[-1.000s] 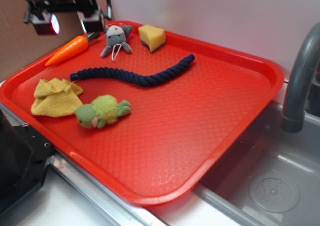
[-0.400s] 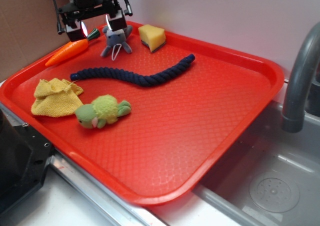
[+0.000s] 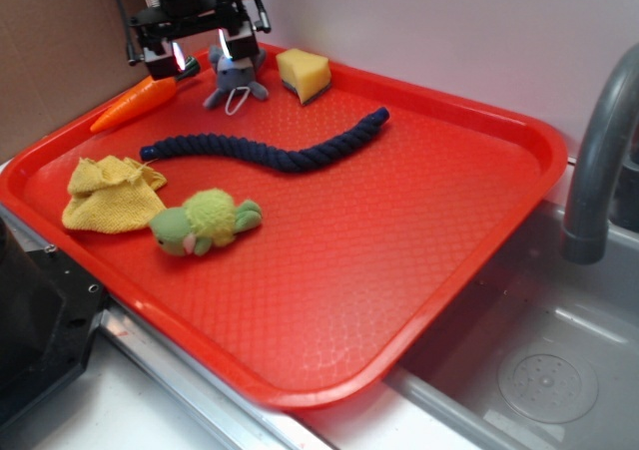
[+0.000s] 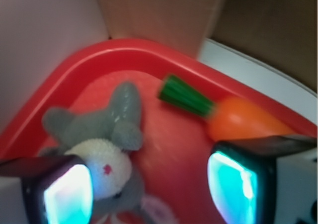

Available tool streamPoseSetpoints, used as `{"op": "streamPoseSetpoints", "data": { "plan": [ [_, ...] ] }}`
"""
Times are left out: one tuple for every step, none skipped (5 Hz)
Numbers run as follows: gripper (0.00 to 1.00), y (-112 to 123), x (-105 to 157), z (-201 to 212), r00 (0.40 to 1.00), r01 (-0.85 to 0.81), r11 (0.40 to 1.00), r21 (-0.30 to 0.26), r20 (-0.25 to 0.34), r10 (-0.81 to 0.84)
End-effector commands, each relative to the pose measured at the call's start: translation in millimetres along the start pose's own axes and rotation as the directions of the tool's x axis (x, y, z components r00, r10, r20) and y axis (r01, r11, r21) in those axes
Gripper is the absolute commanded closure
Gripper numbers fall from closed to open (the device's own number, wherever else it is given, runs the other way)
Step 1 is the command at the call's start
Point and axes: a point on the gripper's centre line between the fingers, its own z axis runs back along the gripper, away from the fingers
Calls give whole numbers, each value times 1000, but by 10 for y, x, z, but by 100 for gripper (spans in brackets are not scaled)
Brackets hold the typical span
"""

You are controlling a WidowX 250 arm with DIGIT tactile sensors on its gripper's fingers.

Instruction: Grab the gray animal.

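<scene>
— One mouse (image 3: 235, 76) on the tray (image 3: 419, 270)?
— Yes, far corner, head toward the rim, loop end toward the rope (image 3: 270, 149); one carrot (image 3: 135, 104) beside. Tool (image 3: 198, 51) open above them.

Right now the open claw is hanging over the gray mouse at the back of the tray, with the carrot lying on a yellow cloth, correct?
Not quite: the carrot lies on the bare red tray, apart from the yellow cloth, as the exterior view shows. The rest holds: the open claw hangs over the gray mouse.

hand (image 3: 201, 53) lower, shifted toward gray animal (image 3: 236, 78)
</scene>
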Motion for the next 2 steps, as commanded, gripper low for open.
{"op": "streamPoseSetpoints", "data": {
  "plan": [
    [96,-96,204,-136,1000,-12,997,77,-24,14],
    [100,48,201,76,997,42,996,73,-70,-37]
  ]
}}
